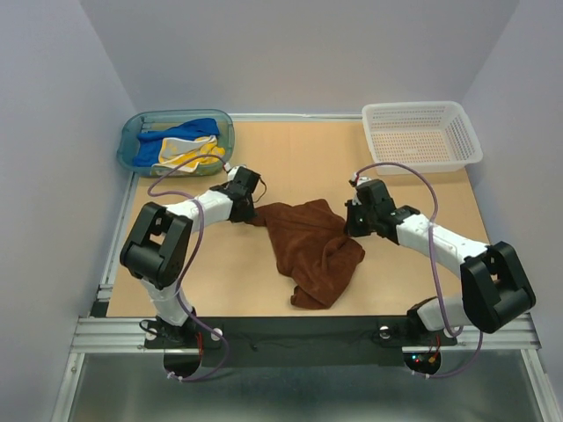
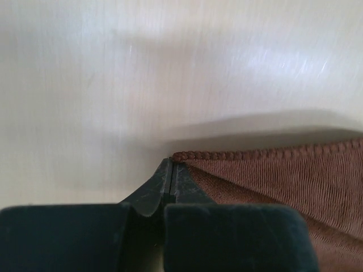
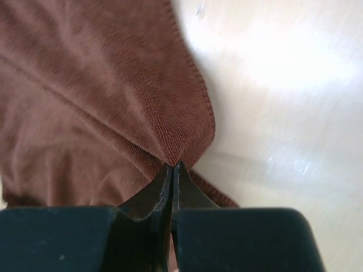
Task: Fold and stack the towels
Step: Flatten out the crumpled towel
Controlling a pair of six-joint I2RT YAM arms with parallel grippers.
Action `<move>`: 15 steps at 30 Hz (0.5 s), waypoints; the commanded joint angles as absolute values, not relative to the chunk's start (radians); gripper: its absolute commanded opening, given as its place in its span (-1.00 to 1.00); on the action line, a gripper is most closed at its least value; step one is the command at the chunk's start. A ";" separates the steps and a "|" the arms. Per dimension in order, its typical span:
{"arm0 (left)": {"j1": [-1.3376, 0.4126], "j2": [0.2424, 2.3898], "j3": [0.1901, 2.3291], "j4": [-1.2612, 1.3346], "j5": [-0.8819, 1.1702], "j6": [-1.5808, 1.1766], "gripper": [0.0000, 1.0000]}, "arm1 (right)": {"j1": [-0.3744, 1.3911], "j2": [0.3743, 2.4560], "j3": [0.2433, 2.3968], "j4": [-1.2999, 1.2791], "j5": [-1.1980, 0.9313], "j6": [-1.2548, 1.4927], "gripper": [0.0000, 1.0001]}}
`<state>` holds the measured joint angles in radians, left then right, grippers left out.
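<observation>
Rust-brown towel: the rust-brown towel (image 1: 312, 251) lies rumpled in the middle of the table (image 1: 413, 198), between the two arms, with part of it doubled over on itself.
Long axis: in the top view it runs from far-left to near-right, and the bulk sags toward the near edge.
Left tool: the left tool (image 2: 172, 170) is clenched on the towel's far-left hemmed corner. The stitched hem runs off to the right from its tips.
Right tool: the right tool (image 3: 173, 170) is clenched on the towel's right edge, and the cloth puckers into its tips.
Relation the move turns on: the two pinch points sit roughly level across the table, left to right, and the rest of the cloth trails nearward from that line. My judgement is that spreading calls for the tools to draw apart along that line. Neither arm is nearer, since each is at its own end.
Other towels: the blue towel (image 1: 176, 134) and the yellow towel (image 1: 198, 156) are heaped in the teal tub (image 1: 132, 132) at the far-left corner, well apart from the tools.
White basket: the white basket (image 1: 462, 127) stands at the far-right corner.
Hard to make out: it is unclear whether the right tool holds a true corner or a bend partway along the hem. The number of layers in the near bunch cannot be counted. Whether the pinched edges are raised off the table cannot be told. Both wrist views cut off most of the cloth.
</observation>
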<state>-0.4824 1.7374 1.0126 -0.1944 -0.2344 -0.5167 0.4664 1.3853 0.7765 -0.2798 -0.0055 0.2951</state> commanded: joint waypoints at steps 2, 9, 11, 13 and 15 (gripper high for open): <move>-0.486 1.619 0.917 -0.298 -0.115 -0.471 -1.00 | 0.494 1.351 0.785 -0.391 -0.265 0.279 -0.88; -0.486 1.500 0.828 -0.331 -0.014 -0.454 -1.00 | 0.512 1.408 0.998 -0.522 -0.316 0.183 -0.01; -0.486 1.462 0.819 -0.336 -0.005 -0.451 -1.00 | 0.512 1.437 1.055 -0.522 -0.243 0.166 0.13; -0.485 1.436 0.804 -0.333 -0.005 -0.454 -1.00 | 0.512 1.503 1.144 -0.520 -0.183 0.143 0.15; -0.486 1.422 0.789 -0.328 -0.005 -0.456 -1.00 | 0.512 1.558 1.193 -0.508 -0.154 0.121 0.15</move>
